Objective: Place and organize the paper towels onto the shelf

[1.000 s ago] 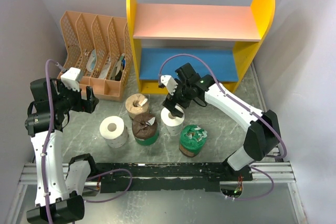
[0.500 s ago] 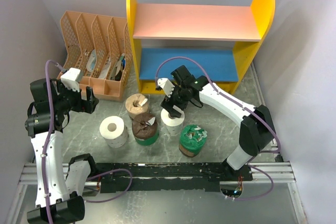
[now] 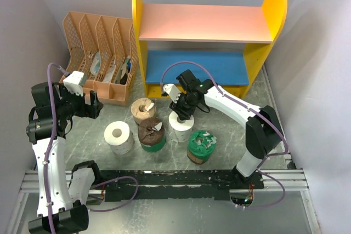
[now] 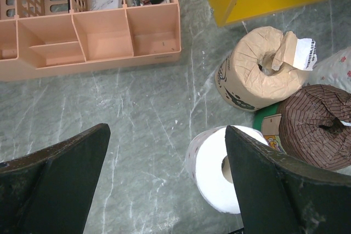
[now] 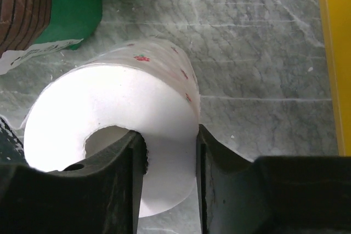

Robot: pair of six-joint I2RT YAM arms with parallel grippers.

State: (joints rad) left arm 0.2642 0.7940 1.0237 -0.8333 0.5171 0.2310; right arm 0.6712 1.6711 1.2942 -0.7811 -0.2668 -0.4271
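Paper towels: all five rolls stand on the tabletop.

Vs a second back:
- The right gripper (image 5: pixel 169 135) has dropped onto the plain white hollow-core paper towel roll (image 5: pixel 137 89).
- Its jaws went from wide to pinched, and the right arm has folded in closer.
- The left arm and the other rolls are unchanged.

Surface and room: grey-green marbled tabletop (image 3: pixel 236 130), a black bar on metal rails (image 3: pixel 164 182) at the near edge, plain white walls (image 3: pixel 323 80) around.

Right gripper:
- It is clenched on the wall of the white roll, one finger down the core and the other outside, both touching paper. The roll is upright on the table.
- On its near side, slightly right, is a green plastic-wrapped roll with a crumpled top (image 3: pixel 201 146).
- Just left is a brown roll in green plastic wrap (image 3: pixel 152 135).
- Left and a little beyond is a tan-brown paper-wrapped roll (image 3: pixel 143 109).
- Further left is a second plain white roll (image 3: pixel 119 135).
- Beyond the gripper is the two-tier shelf with yellow round-topped side panels (image 3: pixel 137 36), first its blue lower board (image 3: pixel 203 67), then its pink upper board (image 3: pixel 205 23).

Left gripper (image 4: pixel 167 135):
- Its jaws are spread wide, released, gripping nothing, above bare table well left of the rolls.
- In the left wrist view the second white roll is partly hidden behind its right finger (image 4: pixel 274 190).
- The tan roll is beyond that.
- The peach slotted plastic file organizer (image 4: pixel 82 36) is beyond the gripper.
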